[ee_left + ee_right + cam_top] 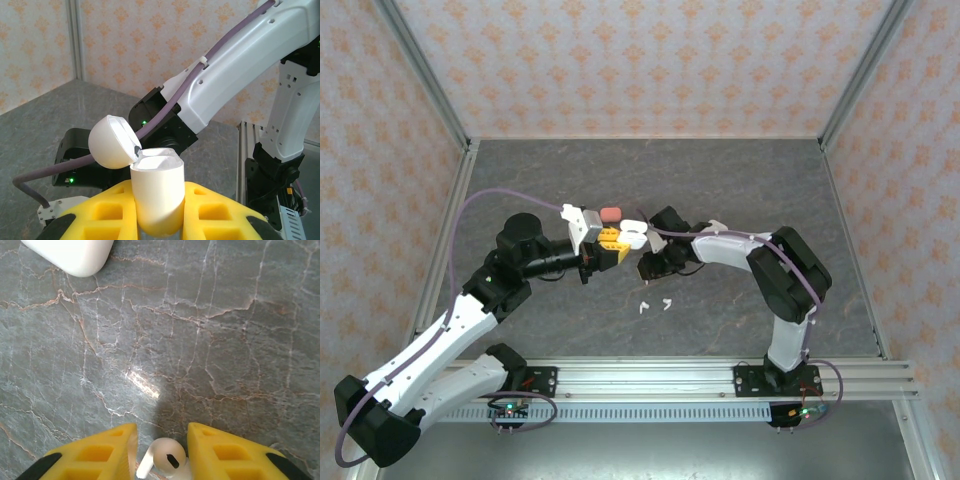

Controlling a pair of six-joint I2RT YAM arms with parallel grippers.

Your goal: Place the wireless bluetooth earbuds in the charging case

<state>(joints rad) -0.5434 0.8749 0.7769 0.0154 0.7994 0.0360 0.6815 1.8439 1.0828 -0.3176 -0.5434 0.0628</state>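
Between your right fingers (pixel 230 455) sits a white earbud (pixel 167 459); left fingers (pixel 215 212) clamp the open charging case (pixel 156 195). Align stem down over its well, lower slowly.

Both arms bend inward, left end effector (pixel 160 192) clamped tight, right end effector (pixel 161 432) still closing, pointing down.

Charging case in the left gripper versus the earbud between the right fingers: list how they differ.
Size: the charging case fills the gap of the left gripper; the earbud is far smaller. Shape: the case is a rounded capsule with its lid flipped open; the earbud is a bulb with a short stem. Hold: the case stands upright, clamped; the earbud lies inside the right gripper, grip unclear. Both are glossy white.
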